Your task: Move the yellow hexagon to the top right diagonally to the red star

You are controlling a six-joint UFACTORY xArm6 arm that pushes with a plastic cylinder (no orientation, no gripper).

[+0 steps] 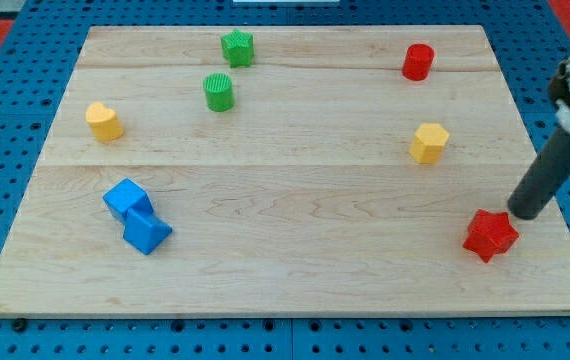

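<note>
The yellow hexagon (pixel 429 142) sits on the wooden board at the view's right, above the middle. The red star (pixel 490 235) lies near the board's bottom right corner. The hexagon is up and to the left of the star. My dark rod comes in from the view's right edge and my tip (pixel 521 213) rests just up and right of the red star, close to it or touching it. The tip is well below and right of the yellow hexagon.
A red cylinder (pixel 418 62) stands at the top right. A green star (pixel 237 47) and a green cylinder (pixel 219 92) are at the top centre. Another yellow block (pixel 104 121) is at the left. Two blue blocks (pixel 135 215) touch at the lower left.
</note>
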